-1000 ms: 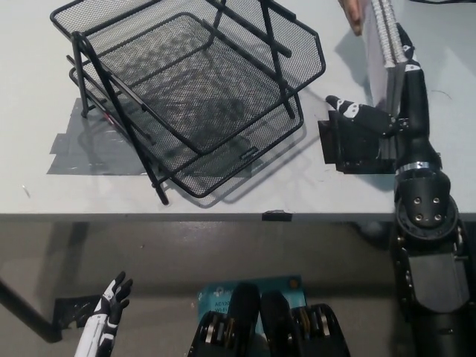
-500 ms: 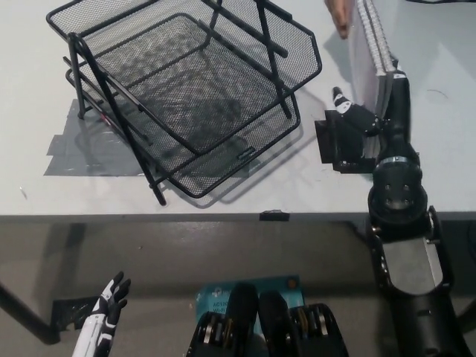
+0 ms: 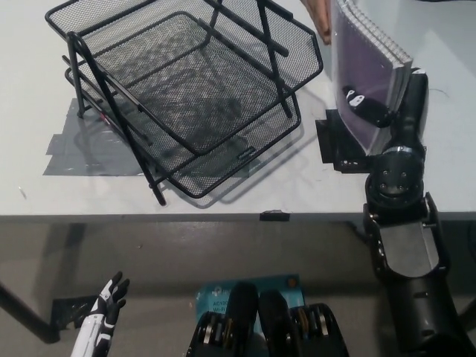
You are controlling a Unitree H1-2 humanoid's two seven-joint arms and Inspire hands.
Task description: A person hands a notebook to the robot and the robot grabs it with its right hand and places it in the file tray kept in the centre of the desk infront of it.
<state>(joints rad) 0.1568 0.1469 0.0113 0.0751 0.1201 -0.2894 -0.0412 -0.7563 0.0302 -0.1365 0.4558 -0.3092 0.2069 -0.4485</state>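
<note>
Gripping the spiral notebook (image 3: 364, 74), your right hand (image 3: 379, 111) has its fingers clamped around it, right of the file tray (image 3: 186, 89). Your left hand (image 3: 104, 316) rests low, fingers apart.

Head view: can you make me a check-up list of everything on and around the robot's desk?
Surface: grey desk, with a grey tape patch under the tray's left side.
Job's things: black mesh file tray, tiered, with nothing in it; spiral notebook held on edge to the right of the tray.
Clutter: flat black object on the desk below the notebook; small black piece at the desk edge.
Hands: right hand closed on the notebook; left hand open, resting low below the desk; a person's hand at the notebook's top edge.
Cables: a black cable at the desk's far right edge.
Surroundings: dark floor below, a blue item near the robot's body.
</note>
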